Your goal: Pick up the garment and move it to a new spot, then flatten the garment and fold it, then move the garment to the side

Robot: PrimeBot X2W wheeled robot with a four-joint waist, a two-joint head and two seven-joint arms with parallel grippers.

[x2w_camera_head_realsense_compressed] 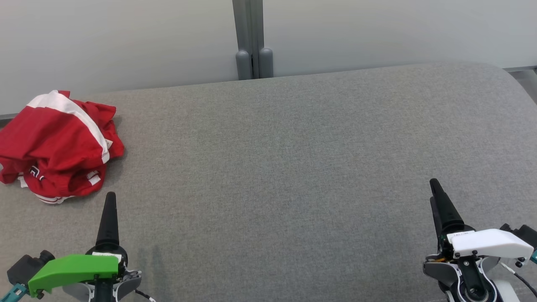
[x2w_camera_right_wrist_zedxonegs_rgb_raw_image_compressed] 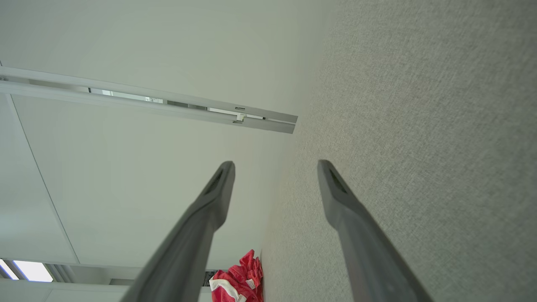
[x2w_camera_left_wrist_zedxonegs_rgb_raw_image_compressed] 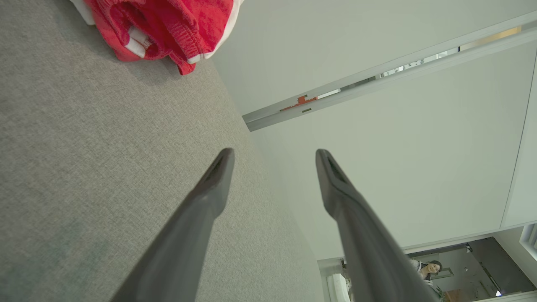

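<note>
Head view: a crumpled red garment [x2w_camera_head_realsense_compressed: 58,144] with white bands lies at 9 o'clock on a grey fabric surface [x2w_camera_head_realsense_compressed: 293,167], near its far edge. The green-capped left gripper [x2w_camera_left_wrist_zedxonegs_rgb_raw_image_compressed: 275,156] is at 7 o'clock, its two dark fingers spread apart and empty, with the tips just short of the heap. The white-capped right gripper [x2w_camera_right_wrist_zedxonegs_rgb_raw_image_compressed: 275,167] is at 4 o'clock, likewise spread and empty, well apart from the cloth.

The pickup has not begun. It would likely go best with the left arm reaching toward 11 o'clock, coming down over a thick ridge of the bundle (a loose hem could slip out) and pinching deep.

The picture edge cuts off the garment's left side, and its folds hide what kind of garment it is. In the left wrist view, a small person [x2w_camera_left_wrist_zedxonegs_rgb_raw_image_compressed: 428,268] at 5 o'clock is partly behind a finger.
</note>
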